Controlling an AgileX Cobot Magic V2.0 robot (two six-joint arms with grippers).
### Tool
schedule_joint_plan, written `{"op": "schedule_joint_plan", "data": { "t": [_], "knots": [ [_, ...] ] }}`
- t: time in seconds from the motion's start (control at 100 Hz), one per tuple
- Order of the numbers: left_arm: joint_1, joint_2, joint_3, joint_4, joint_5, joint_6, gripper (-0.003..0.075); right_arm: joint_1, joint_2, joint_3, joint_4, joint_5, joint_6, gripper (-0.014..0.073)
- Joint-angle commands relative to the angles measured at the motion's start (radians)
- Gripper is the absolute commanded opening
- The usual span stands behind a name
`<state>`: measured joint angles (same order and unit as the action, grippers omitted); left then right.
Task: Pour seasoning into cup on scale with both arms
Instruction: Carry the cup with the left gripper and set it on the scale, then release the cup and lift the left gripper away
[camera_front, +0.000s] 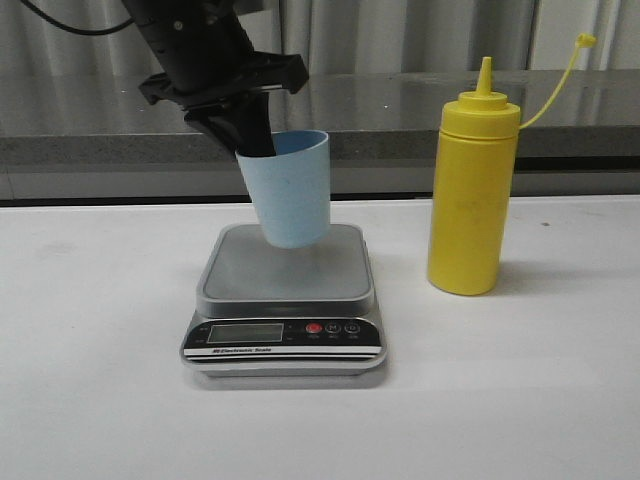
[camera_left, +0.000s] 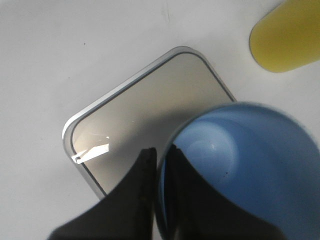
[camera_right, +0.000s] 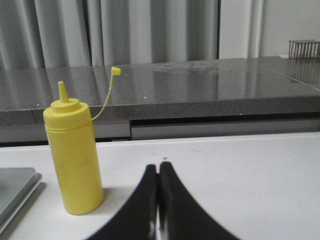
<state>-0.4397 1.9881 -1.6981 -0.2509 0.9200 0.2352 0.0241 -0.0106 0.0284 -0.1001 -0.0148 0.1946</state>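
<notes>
Centrally on the white table (camera_front: 90, 400), the scale (camera_front: 285, 300) leaves bare surface at its left and near edges, with the seasoning (camera_front: 470, 190) upright just right of it, apart. Above the platform, the left gripper (camera_front: 250, 135) pinches the tilted cup (camera_front: 290, 190) by its rim, one finger inside, base low over the platform; contact cannot be told. Right of the bottle, the right gripper (camera_right: 158, 200) has its fingers together, holding nothing.

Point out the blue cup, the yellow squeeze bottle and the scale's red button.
cup (camera_front: 293, 195), front view, on its outer side wall.
squeeze bottle (camera_front: 467, 210), front view, on the middle of its body.
red button (camera_front: 314, 328), front view, on the scale's black front panel.
</notes>
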Motion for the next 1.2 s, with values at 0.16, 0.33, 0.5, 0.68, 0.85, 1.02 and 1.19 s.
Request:
{"op": "schedule_joint_plan", "data": {
  "t": [0.16, 0.33, 0.5, 0.68, 0.85, 1.02, 1.19],
  "knots": [
    [-0.007, -0.025, -0.032, -0.020, -0.037, 0.001, -0.0014, -0.006, -0.021, -0.018, 0.002, -0.081, -0.004, -0.0068],
    [-0.007, -0.025, -0.032, -0.020, -0.037, 0.001, 0.0159, -0.006, -0.021, -0.018, 0.002, -0.081, -0.004, -0.0068],
    [-0.007, -0.025, -0.046, -0.020, -0.028, 0.001, 0.0340, -0.006, -0.021, -0.018, 0.002, -0.081, -0.004, -0.0068],
    [-0.007, -0.025, -0.124, -0.020, 0.094, 0.001, 0.0300, -0.006, -0.021, -0.018, 0.002, -0.081, -0.004, -0.0068],
    [-0.007, -0.054, -0.160, -0.020, 0.143, 0.001, 0.0191, -0.006, -0.021, -0.018, 0.002, -0.081, -0.004, -0.0068],
    [0.004, -0.100, -0.160, -0.020, 0.143, 0.001, -0.0018, -0.006, -0.021, -0.018, 0.002, -0.081, -0.004, -0.0068],
    [0.037, -0.148, -0.156, -0.020, 0.143, -0.003, -0.0020, -0.006, -0.021, -0.018, 0.002, -0.081, -0.004, -0.0068]
  ]
}}
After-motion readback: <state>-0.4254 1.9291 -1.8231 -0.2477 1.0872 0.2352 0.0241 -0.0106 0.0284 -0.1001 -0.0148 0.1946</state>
